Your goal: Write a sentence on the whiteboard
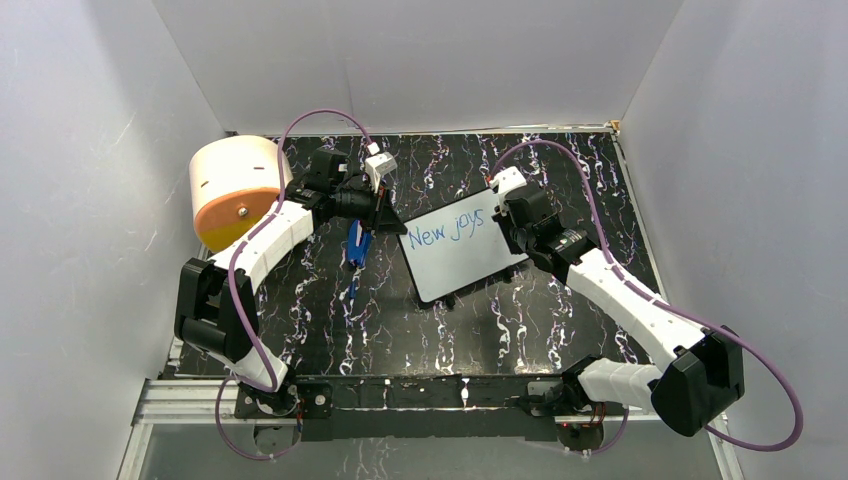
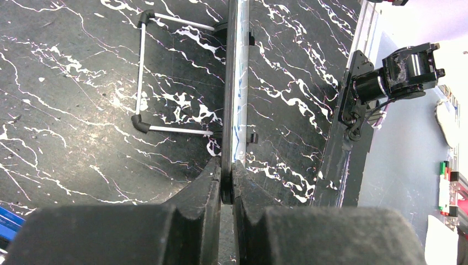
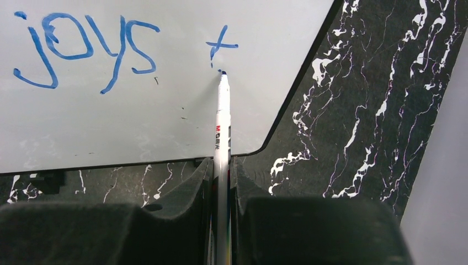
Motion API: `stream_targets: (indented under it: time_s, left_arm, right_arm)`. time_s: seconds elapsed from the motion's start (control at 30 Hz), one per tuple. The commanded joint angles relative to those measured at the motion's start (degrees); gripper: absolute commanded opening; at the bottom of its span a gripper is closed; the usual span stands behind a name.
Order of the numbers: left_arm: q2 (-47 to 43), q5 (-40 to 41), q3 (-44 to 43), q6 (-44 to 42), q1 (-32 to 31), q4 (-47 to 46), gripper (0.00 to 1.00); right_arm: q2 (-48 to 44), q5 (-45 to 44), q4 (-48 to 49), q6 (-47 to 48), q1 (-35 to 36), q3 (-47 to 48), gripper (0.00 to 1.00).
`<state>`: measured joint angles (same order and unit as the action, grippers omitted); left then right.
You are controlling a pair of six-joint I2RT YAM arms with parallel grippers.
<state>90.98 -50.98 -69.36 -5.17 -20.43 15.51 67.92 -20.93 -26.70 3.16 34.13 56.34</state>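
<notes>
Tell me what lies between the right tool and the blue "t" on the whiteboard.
Only the white marker: the right tool is shut on it, and its tip sits just below the "t" on the whiteboard. The right wrist view shows this.

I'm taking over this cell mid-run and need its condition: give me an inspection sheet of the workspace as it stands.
Surface: black table with white marbled streaks.
Job's things: whiteboard at centre, angled; sentence reads "New joys" in blue, with a "t" started after it; marker tip at the board just below that "t".
Clutter: pale orange drum at far left; blue object lying near the left pincer, kind unclear.
Pincers: left pincer shut on the whiteboard's edge; right pincer shut on the marker.
Cables: purple cables loop off both arms, none lying on the board.
Surroundings: plain white walls on three sides.
</notes>
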Motion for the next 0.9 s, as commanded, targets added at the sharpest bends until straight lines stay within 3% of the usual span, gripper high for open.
stream_targets:
  time_s: [0.0, 0.87]
  left_arm:
    - [0.69, 2.11, -0.42, -2.57, -0.40, 3.25, 0.00]
    - [0.60, 2.03, -0.48, -2.70, -0.38, 3.35, 0.00]
  right_arm:
    - [0.47, -1.12, 3.14, -0.53, -0.38, -0.41, 0.00]
    - [0.20, 4.18, 5.46, -0.79, -0.39, 1.76, 0.00]
